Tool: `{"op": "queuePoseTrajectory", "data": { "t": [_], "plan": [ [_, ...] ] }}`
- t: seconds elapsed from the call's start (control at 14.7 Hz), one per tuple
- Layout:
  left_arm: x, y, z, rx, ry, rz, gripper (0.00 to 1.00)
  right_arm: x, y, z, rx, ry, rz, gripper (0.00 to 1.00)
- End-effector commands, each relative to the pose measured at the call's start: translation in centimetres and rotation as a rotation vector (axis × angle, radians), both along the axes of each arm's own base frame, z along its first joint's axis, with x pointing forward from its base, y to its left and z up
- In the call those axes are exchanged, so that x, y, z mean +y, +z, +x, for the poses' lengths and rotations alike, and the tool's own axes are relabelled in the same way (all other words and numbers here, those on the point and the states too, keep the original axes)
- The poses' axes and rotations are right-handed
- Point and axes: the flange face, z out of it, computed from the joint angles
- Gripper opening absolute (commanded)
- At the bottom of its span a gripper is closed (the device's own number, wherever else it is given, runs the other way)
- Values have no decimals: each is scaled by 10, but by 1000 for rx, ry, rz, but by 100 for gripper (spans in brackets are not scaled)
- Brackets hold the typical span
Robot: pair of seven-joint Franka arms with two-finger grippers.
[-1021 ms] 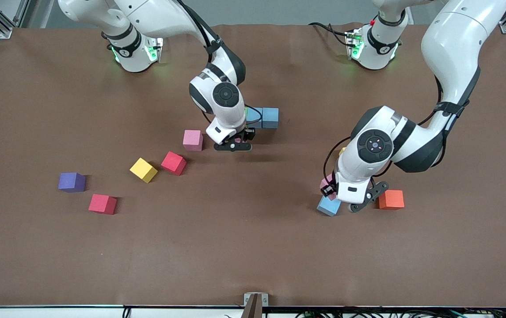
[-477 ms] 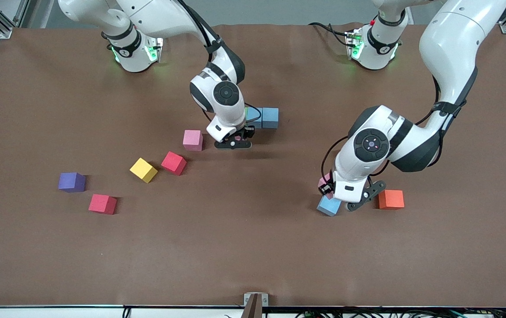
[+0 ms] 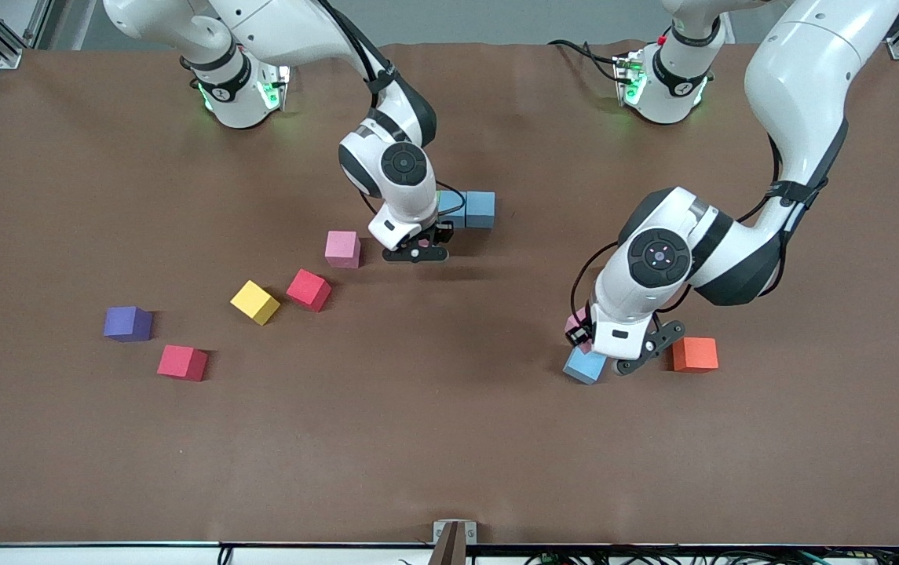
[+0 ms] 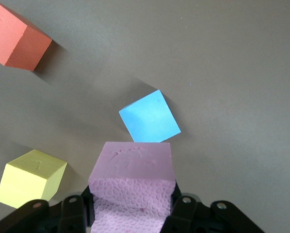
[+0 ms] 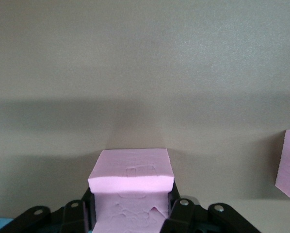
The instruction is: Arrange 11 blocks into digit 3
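Left claw (image 4: pixel 130 213), pink-cube-laden (image 4: pixel 131 187), still near blue cube (image 4: pixel 150 116).

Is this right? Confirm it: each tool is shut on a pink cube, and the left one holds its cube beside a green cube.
Not quite. The left tool is shut on a pink cube, but beside a light blue cube, not green, as the left wrist view shows. The right tool also holds a pink cube.

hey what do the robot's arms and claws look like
Two glossy white arms with black joint bands and round black wrist caps. Black cables loop beside each wrist. Green lights glow at both bases. The left claw and right claw are black, two-fingered, with visible screws.
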Motion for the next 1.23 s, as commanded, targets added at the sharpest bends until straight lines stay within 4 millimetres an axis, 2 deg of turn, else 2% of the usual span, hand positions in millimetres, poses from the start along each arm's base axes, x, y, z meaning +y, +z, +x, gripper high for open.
{"op": "queuePoseTrajectory", "data": {
  "t": [0.0, 0.75, 1.02, 1.16],
  "plan": [
    [-4, 3, -3, 1, -25, 9, 25, -2, 6, -13, 4, -7, 1, 43],
    [-8, 4, -5, 1, -42, 4, 25, 2, 4, -22, 21, -1, -15, 43],
    [-9, -3, -4, 10, -37, -3, 26, 3, 4, -23, 21, 0, -15, 43],
    [-9, -3, -4, 8, -36, -5, 22, 3, 4, -23, 21, 0, -15, 43]
  ]
}}
